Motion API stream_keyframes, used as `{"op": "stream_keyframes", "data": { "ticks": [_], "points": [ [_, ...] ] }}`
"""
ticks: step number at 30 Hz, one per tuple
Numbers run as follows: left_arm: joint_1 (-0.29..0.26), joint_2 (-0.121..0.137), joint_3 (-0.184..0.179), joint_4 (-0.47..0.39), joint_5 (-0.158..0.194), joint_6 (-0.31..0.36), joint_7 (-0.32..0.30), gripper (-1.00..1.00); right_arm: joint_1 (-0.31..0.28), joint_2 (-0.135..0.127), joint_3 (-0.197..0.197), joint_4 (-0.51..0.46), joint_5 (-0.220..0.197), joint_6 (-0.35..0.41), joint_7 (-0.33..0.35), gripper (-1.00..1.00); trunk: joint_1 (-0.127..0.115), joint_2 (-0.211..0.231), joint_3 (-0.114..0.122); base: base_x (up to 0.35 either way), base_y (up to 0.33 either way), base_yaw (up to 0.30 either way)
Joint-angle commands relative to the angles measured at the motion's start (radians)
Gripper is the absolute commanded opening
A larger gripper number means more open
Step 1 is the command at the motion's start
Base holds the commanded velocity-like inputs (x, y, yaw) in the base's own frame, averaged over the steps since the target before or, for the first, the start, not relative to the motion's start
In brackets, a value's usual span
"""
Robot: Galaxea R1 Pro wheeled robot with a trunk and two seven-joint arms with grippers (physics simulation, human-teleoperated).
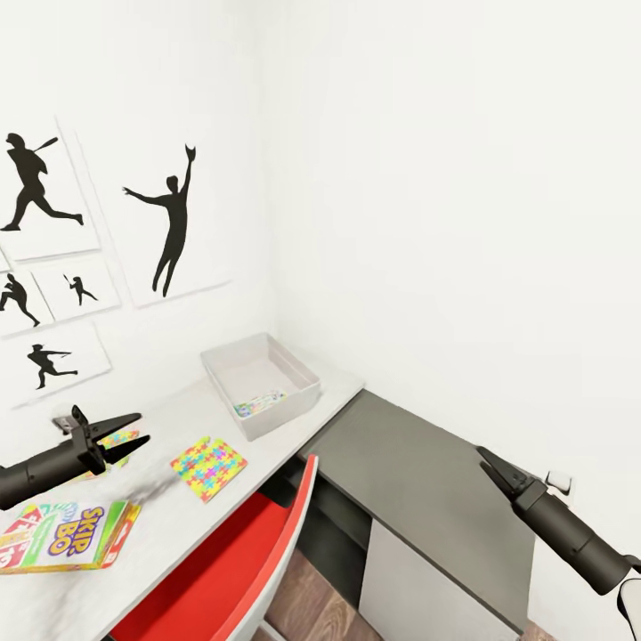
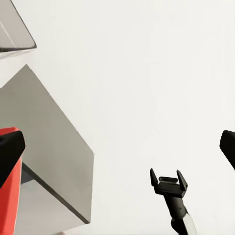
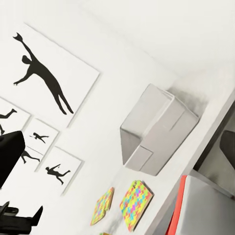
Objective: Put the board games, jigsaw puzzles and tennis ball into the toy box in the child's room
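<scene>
The grey toy box [image 1: 303, 378] stands at the table's [image 1: 178, 414] far end against the wall, with a small colourful flat thing [image 1: 260, 403] inside. One jigsaw puzzle [image 1: 208, 466] lies mid-table, and a second [image 1: 117, 442] lies behind my open left gripper [image 1: 135, 430], which hovers well away from it. A "Skip-Bo" board game [image 1: 67, 537] lies at the near left. My right gripper [image 1: 483, 455] hangs open over the dark cabinet, holding nothing. The right wrist view shows the toy box [image 3: 156, 129] and both puzzles [image 3: 134, 204]. The tennis ball and the bed are out of view.
A red chair [image 1: 240, 561] is tucked against the table's front edge. A lower dark-grey cabinet [image 1: 418, 481] with a white panel adjoins the table on the right. White walls with silhouette posters [image 1: 169, 214] close off the corner.
</scene>
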Motion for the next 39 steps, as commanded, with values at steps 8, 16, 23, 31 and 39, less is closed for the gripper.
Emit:
{"op": "stream_keyframes", "data": {
  "ticks": [8, 16, 23, 31, 39],
  "points": [
    [-0.001, 0.038, 0.002, 0.011, 0.000, 0.009, -0.058, 1.00, -0.001, 0.000, -0.001, 0.000, -0.002, 0.006, 0.001, 1.00, 0.001, -0.002, -0.002, 0.000, 0.000, -0.013],
    [-0.002, 0.045, -0.003, 0.015, -0.007, 0.010, -0.097, 1.00, -0.001, 0.000, -0.001, 0.000, -0.002, 0.006, 0.001, 1.00, 0.001, -0.002, 0.000, 0.000, 0.000, -0.043],
    [-0.002, 0.045, -0.007, 0.016, -0.007, 0.010, -0.099, 1.00, -0.001, 0.000, -0.002, 0.000, -0.002, 0.006, 0.002, 1.00, 0.001, -0.002, 0.006, -0.103, 0.000, -0.191],
    [-0.002, 0.045, -0.009, 0.016, -0.007, 0.010, -0.100, 1.00, -0.001, 0.000, -0.001, 0.000, -0.002, 0.006, 0.002, 1.00, 0.001, -0.002, 0.015, -0.119, 0.000, -0.225],
    [-0.002, 0.045, -0.010, 0.016, -0.007, 0.010, -0.101, 1.00, -0.001, 0.000, -0.002, 0.000, -0.002, 0.006, 0.001, 1.00, 0.001, -0.002, 0.023, -0.010, 0.000, -0.228]
  ]
}}
